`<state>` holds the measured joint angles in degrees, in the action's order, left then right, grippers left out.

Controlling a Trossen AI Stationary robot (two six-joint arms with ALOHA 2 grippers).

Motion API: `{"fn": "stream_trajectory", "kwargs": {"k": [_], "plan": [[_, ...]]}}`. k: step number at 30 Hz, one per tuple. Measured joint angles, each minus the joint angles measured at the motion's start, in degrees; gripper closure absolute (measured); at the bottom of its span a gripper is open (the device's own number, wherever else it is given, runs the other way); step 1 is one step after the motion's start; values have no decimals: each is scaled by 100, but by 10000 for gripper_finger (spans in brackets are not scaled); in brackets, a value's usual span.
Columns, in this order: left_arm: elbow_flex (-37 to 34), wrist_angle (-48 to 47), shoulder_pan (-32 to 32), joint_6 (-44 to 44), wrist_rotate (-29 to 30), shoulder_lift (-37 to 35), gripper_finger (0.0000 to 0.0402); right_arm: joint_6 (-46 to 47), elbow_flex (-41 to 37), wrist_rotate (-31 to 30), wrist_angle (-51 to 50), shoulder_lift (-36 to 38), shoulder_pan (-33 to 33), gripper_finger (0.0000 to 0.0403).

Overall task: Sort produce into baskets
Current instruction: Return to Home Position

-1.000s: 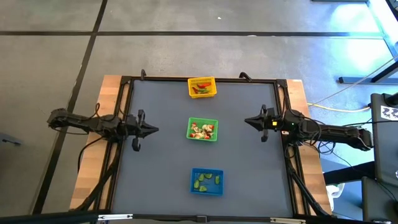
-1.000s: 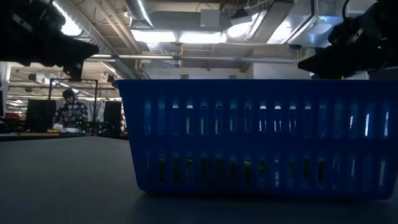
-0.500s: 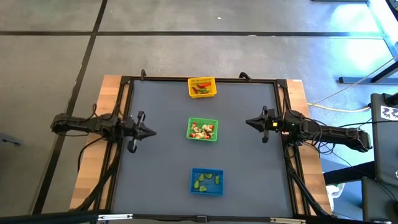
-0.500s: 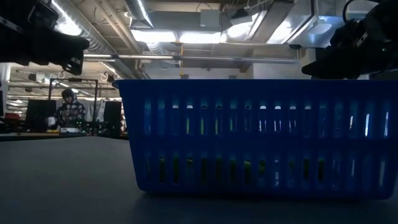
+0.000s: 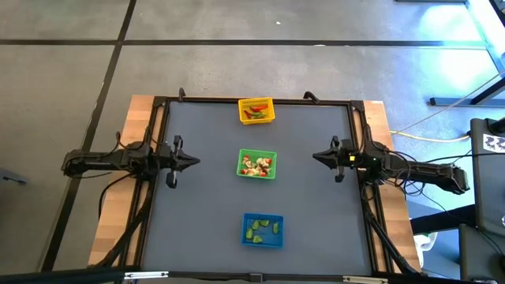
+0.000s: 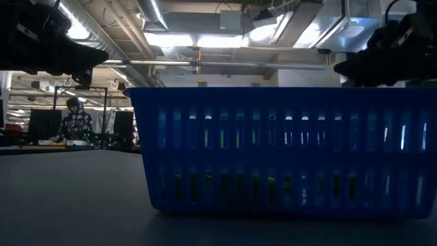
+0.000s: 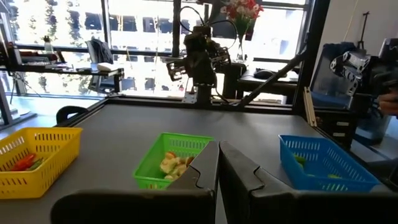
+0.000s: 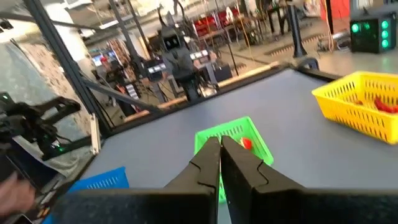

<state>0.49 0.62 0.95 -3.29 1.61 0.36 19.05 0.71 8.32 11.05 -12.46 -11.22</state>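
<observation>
- Three baskets stand in one line between the two grippers: yellow basket [image 5: 256, 110], green basket [image 5: 257, 164], blue basket [image 5: 262, 230].
- Left gripper [image 5: 195, 163]: fingers pressed together, holding nothing. It hovers over the left margin of the table [image 5: 205, 213]. The green basket is straight ahead of its tips and well apart. The yellow and blue baskets sit ahead too, one off to each side of that line.
- Right gripper [image 5: 316, 156]: fingers together and empty. It faces the left gripper across the same green basket, again well apart.
- Produce is all inside the baskets, none near either gripper. There are chili peppers [image 5: 254, 113] in the yellow, mixed pieces [image 5: 256, 165] of red and pale colour in the green, and green pieces [image 5: 256, 231] in the blue. No loose piece shows on the table.
- Judgement: sorting looks done, and only parking the arms remains.
- Risk: both sets of tips aim at the green basket. A forward drift or a low swing would push it, because a light mesh basket likely slides or tips easily. That could spill the mixed pieces.
- Lesser risk: an arm sweeping sideways could clip the yellow or blue basket.
- Orientation: the baskets are slightly oblong, with their long axis running from gripper to gripper. The row's long axis runs crosswise to both grippers' pointing direction. The chili peppers lie flat, roughly slantwise in their basket. Which way their tips point is too small to tell.
</observation>
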Motion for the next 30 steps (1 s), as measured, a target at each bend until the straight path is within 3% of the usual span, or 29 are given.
{"fn": "stream_trajectory", "kwargs": {"k": [6,10,30], "plan": [[0,2,0,-4,2,0,396,-37,-9,12,-277,734,-7,386],[0,2,0,-11,2,0,396,-108,-13,-359,-791,1243,-4,386],[0,3,0,-15,9,4,395,-143,4,-708,-1036,1149,-4,386]]}}
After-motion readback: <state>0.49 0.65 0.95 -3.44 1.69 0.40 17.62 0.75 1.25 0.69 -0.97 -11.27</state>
